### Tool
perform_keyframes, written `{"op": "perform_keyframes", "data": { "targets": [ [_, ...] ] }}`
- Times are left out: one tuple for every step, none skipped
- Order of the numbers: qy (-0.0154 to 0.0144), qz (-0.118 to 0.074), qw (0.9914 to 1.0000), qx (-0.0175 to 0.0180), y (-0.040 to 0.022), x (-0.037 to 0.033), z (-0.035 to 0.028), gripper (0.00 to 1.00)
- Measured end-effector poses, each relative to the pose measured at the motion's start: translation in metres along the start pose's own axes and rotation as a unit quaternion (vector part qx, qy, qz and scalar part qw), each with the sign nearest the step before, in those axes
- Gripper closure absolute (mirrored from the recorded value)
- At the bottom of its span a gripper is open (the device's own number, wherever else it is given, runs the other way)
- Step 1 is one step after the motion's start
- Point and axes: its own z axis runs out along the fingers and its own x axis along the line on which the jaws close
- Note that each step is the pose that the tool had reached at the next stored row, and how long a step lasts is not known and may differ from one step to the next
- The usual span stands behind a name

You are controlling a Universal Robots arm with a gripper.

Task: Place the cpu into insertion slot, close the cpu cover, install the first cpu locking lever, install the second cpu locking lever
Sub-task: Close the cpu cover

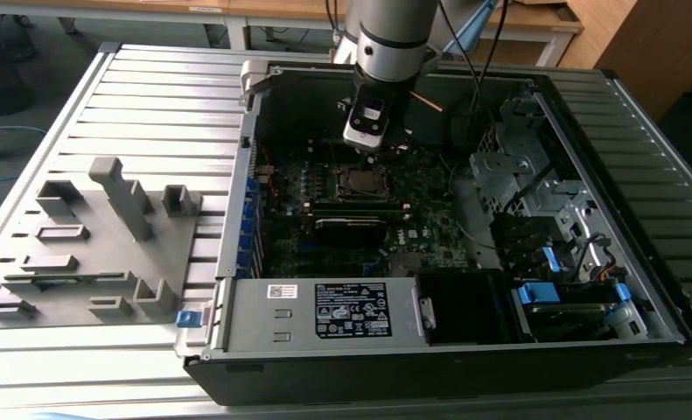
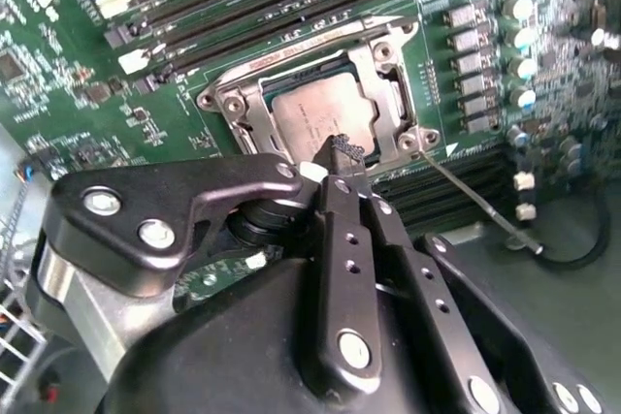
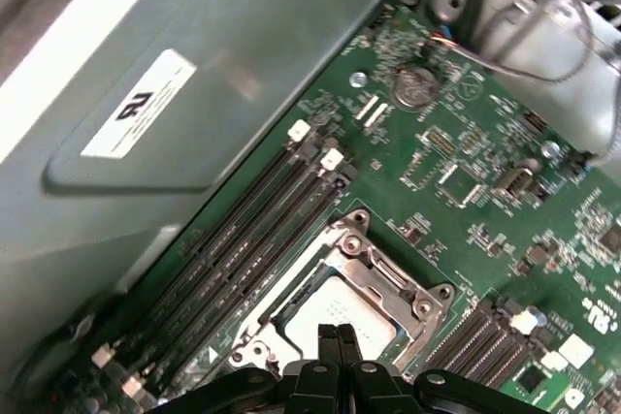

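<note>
The cpu [image 2: 309, 115] lies flat in its socket on the green motherboard, its dull grey top showing through the cut-out of the silvery cpu cover [image 2: 385, 67], which lies down over it. In the first wrist view, the cpu [image 3: 357, 319] and the cover [image 3: 376, 276] sit just ahead of the fingertips. My gripper [image 2: 340, 148] is shut with nothing between its fingers, its tip right over the cpu's near edge. A thin metal locking lever [image 2: 477, 203] sticks out from one socket corner. In the exterior view the gripper [image 1: 366, 140] hangs above the socket [image 1: 361, 181].
Black memory slots [image 3: 254, 239] run beside the socket. The computer case wall [image 3: 194, 123] stands close on one side. A black fan shroud [image 1: 468, 306] and the power supply [image 1: 322, 311] fill the case's front. A grey fixture [image 1: 89, 245] sits on the table at the exterior view's left.
</note>
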Motion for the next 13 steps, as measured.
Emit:
{"op": "perform_keyframes", "data": {
  "targets": [
    [0.0002, -0.009, 0.99996, 0.0004, 0.0000, 0.0000, 0.0000, 0.89],
    [0.0004, -0.018, 0.99984, 0.0007, 0.0000, 0.0000, 0.0000, 0.89],
    [0.0006, -0.027, 0.99963, 0.0011, 0.0000, 0.0000, 0.0000, 0.89],
    [0.0007, -0.036, 0.99933, 0.0015, 0.0000, 0.0000, 0.0000, 0.89],
    [0.0009, -0.045, 0.99897, 0.0018, 0.0000, 0.0000, 0.0000, 0.89],
    [0.0011, -0.054, 0.99851, 0.0022, 0.0000, 0.0000, 0.0000, 0.89],
    [0.0013, -0.063, 0.99799, 0.0025, 0.0000, 0.0000, 0.0000, 0.89],
    [0.0015, -0.072, 0.99737, 0.0029, 0.0000, 0.0000, 0.0000, 0.89],
    [0.0017, -0.081, 0.99669, 0.0033, 0.0000, 0.0000, 0.0001, 0.89],
    [0.0019, -0.091, 0.99583, 0.0037, 0.0000, 0.0000, 0.0001, 0.89],
    [0.0020, -0.100, 0.99498, 0.0040, 0.0000, 0.0000, 0.0001, 0.89],
    [0.0022, -0.109, 0.99404, 0.0044, 0.0000, 0.0000, 0.0002, 0.89],
    [0.0024, -0.118, 0.99301, 0.0047, 0.0000, 0.0000, 0.0002, 0.89]
  ]
}}
